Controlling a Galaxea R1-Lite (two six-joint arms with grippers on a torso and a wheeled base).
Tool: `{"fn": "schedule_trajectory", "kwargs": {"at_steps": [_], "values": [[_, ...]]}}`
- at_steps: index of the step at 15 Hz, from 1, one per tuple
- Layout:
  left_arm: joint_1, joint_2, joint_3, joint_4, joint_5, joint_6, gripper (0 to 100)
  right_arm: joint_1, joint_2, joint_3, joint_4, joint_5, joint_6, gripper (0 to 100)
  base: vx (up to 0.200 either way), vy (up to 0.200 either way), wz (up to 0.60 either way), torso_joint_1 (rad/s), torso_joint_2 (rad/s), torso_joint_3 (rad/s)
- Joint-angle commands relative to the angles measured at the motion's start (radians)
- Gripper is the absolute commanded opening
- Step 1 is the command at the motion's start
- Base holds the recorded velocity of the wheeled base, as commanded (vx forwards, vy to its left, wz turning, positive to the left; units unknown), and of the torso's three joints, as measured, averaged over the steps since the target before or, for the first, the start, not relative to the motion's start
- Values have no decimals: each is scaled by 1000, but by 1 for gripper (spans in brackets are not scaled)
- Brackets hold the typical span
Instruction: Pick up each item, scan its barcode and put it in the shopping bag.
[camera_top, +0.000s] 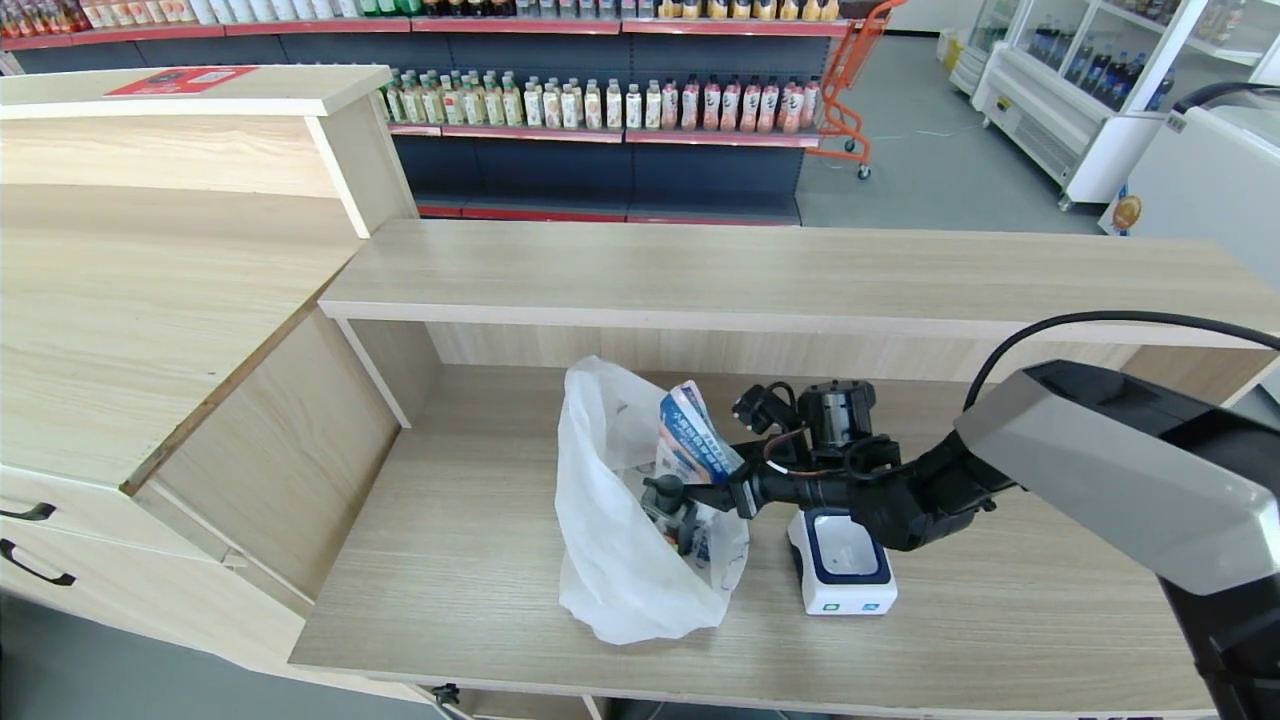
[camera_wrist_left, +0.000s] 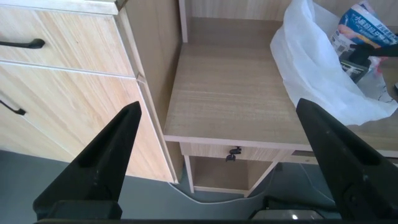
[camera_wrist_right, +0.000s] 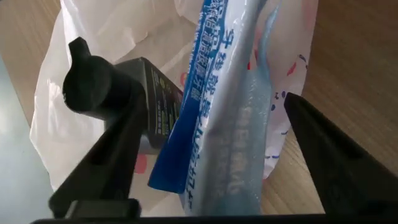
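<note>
- Left gripper (camera_wrist_left: 217, 106) nearest of all, off the near left corner of the counter surface (camera_top: 480, 560), fingers spread wide, nothing between them.
- White-and-blue scanner (camera_top: 842, 575) toward the near edge, just right of the shopping bag (camera_top: 610, 560), window facing up.
- Thin white plastic shopping bag, crumpled and slumped, at the middle of the surface, mouth open toward the right.
- Right gripper (camera_wrist_right: 212, 98) at the bag's mouth, fingers wide apart on either side of the packet (camera_top: 688, 432), gripping nothing.
- Packet upright in the bag, top poking above the rim: glossy soft wrapper, blue with white panels and print, creased along its length.
- Beside the packet inside the bag, a dark printed item with a rounded black cap (camera_wrist_right: 93, 81).
- Raised wooden ledge (camera_top: 780, 270) along the far edge.
- Beyond the ledge, store shelves of bottled drinks (camera_top: 600, 105) and an orange trolley (camera_top: 850, 80).
</note>
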Motion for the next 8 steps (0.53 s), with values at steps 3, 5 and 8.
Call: {"fn": "schedule_trajectory", "kwargs": {"at_steps": [3,5,8], "values": [[1,0,0,0,0,0,100,21,-74,-15,-3,4,212,100,0,0,0,0,0,0],[1,0,0,0,0,0,100,22,-206,72,21,7,418,100,0,0,0,0,0,0],[-1,0,0,0,0,0,100,-13,-465,344,72,-1,508,100,0,0,0,0,0,0]]}}
